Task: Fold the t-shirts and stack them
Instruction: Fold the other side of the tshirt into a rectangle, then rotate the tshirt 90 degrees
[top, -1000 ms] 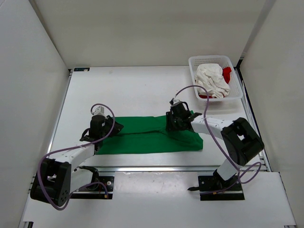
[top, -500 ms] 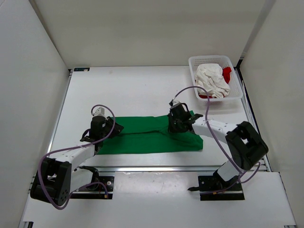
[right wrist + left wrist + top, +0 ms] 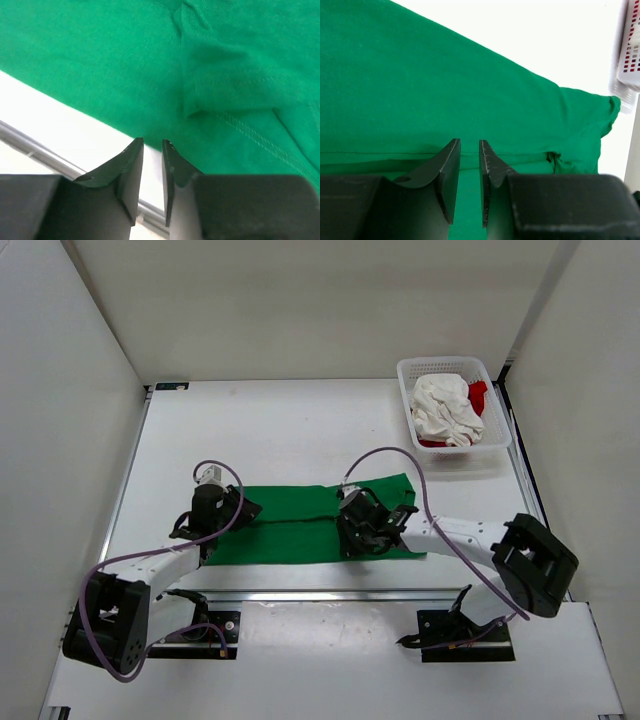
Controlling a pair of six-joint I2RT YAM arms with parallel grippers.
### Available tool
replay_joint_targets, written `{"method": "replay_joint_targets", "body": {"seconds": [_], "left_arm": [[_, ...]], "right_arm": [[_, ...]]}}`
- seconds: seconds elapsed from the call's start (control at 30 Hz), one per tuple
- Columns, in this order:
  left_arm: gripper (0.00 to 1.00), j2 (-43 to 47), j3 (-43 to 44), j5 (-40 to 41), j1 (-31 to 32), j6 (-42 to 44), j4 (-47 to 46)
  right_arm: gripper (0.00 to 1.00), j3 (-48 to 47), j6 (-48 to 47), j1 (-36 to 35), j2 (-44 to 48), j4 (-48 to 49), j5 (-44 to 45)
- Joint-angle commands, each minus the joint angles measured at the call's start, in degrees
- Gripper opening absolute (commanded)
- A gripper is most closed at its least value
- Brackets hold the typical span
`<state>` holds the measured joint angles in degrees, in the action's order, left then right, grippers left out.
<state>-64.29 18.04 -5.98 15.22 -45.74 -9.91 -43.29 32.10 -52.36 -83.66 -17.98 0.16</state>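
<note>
Across the near half of the desk (image 3: 280, 430), the green t-shirt (image 3: 300, 530) lay spread flat as a long band. On its left end sat the left end effector (image 3: 469, 143), jaws a narrow slit apart; whether it pinched cloth could not be told. Over the shirt's near edge, the right end effector (image 3: 152, 143) hung slightly parted, grasping nothing. At far right, the white t-shirt (image 3: 445, 408) and red t-shirt (image 3: 478, 395) lay crumpled in the basket (image 3: 500, 436).
</note>
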Motion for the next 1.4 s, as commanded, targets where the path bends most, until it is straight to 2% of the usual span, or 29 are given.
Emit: {"method": "replay_joint_targets", "body": {"seconds": [0.0, 0.07, 0.1, 0.2, 0.27, 0.4, 0.47, 0.53, 0.6, 0.83, 1.03, 1.13, 1.23, 1.37], "left_arm": [[0.32, 1.8, 0.85, 0.44, 0.42, -0.49, -0.72], [0.32, 2.07, 1.03, 0.97, 0.86, -0.67, -0.9], [0.33, 1.54, 1.2, 1.14, 1.38, -0.76, -0.99], [0.33, 0.92, 1.73, 1.41, 2.35, -0.85, -0.81], [0.33, 0.13, 2.08, 1.49, 2.96, -0.76, -0.9], [0.33, -0.57, 1.56, 1.49, 2.8, -0.67, -1.25], [0.32, -0.66, 1.91, 1.23, 2.36, -0.58, -1.6], [0.32, -0.84, 1.82, 1.23, 2.7, -0.49, -1.69], [0.33, -1.01, 1.91, 1.06, 2.45, -0.41, -1.86], [0.32, -1.27, 1.82, 0.61, 2.35, -0.32, -2.3], [0.33, -0.05, 2.96, -0.35, 0.69, 0.21, -0.81], [0.33, 0.83, 3.4, -0.61, -0.28, 0.3, -0.02], [0.33, 1.62, 3.75, 0.0, 0.59, 0.3, 0.33], [0.33, -1.0, 4.8, 0.79, 3.23, -0.58, -1.07]], "right_arm": [[0.22, -3.47, -0.63, 1.02, 5.25, -1.8, 2.37], [0.21, -3.21, -1.69, 5.49, 6.57, -0.83, 1.6], [0.14, -3.21, -2.64, 9.08, 6.32, 0.73, 0.29], [0.09, -4.17, -4.75, 15.42, 2.99, 3.9, 0.71], [0.11, -5.66, -5.9, 17.98, -0.35, 5.58, 0.36], [0.22, -8.21, -8.37, 20.71, -6.33, 6.82, -2.71], [0.21, -8.92, -9.77, 20.71, -7.83, 6.03, -3.5], [0.07, -9.18, -10.21, 20.02, -8.54, 4.8, -4.12], [0.0, -7.61, -10.13, 18.09, -7.32, 4.18, -3.86], [0.0, -2.86, -8.89, 11.41, -0.81, 0.5, -7.27], [0.0, -7.32, -11.44, 3.95, -0.9, -8.12, -10.89], [0.09, -11.1, -11.53, 2.0, 0.94, -11.98, -7.46], [0.15, -9.98, -10.22, 4.44, 3.93, -8.76, -5.09], [0.12, -5.15, -7.76, 11.65, 5.08, -2.6, -5.71]]}}
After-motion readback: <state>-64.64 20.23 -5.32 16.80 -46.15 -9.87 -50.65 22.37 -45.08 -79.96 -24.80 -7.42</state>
